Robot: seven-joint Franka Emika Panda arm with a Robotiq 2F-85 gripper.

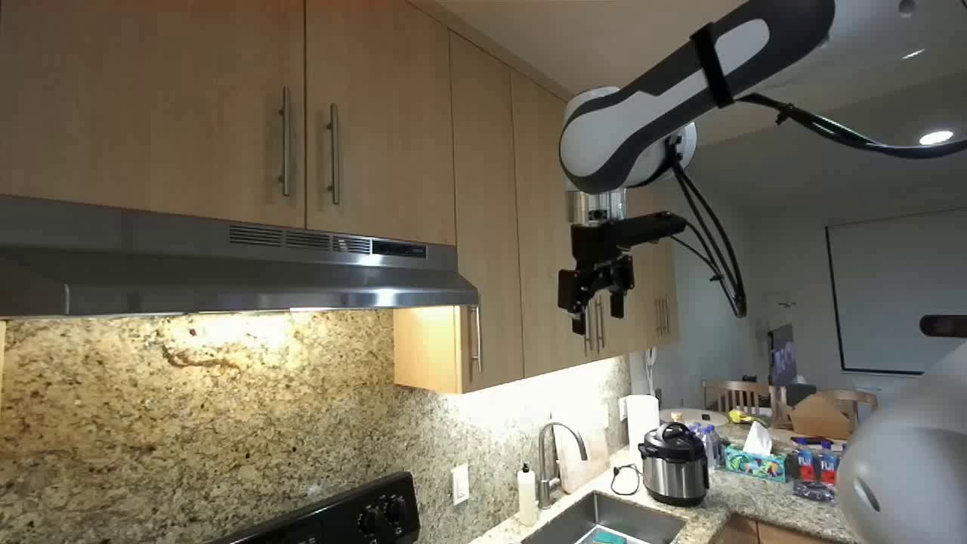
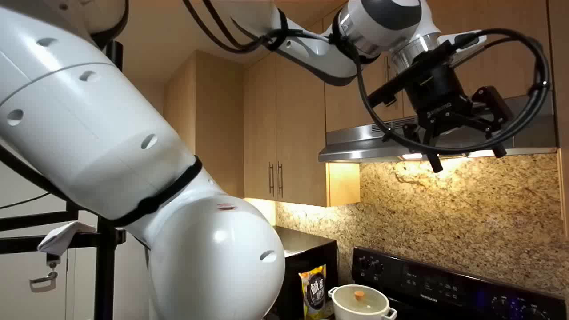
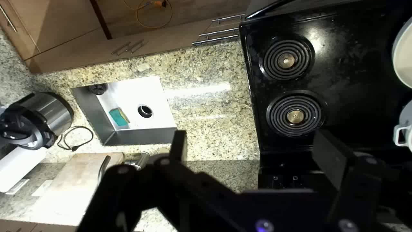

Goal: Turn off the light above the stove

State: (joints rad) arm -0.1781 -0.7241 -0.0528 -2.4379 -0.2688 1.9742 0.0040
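Observation:
The steel range hood (image 1: pixel 227 276) hangs under the wooden cabinets in both exterior views (image 2: pixel 355 146). A dark control panel (image 1: pixel 399 248) sits at the right end of its front. The light (image 2: pixel 412 156) under the hood is on and brightens the granite backsplash. The black stove (image 3: pixel 338 64) is below; its back panel (image 2: pixel 426 284) shows in an exterior view. My gripper (image 1: pixel 597 315) points down, open and empty, apart from the hood and in front of the cabinets. Its spread fingers also show in an exterior view (image 2: pixel 467 157) and the wrist view (image 3: pixel 252 138).
Cabinet handles (image 1: pixel 332 155) stick out above the hood. A sink (image 3: pixel 135 103), faucet (image 1: pixel 544 461) and pressure cooker (image 1: pixel 675 462) are on the counter beside the stove. A white pot (image 2: pixel 360 302) stands on the stove. A cable loop (image 2: pixel 540 80) hangs round the gripper.

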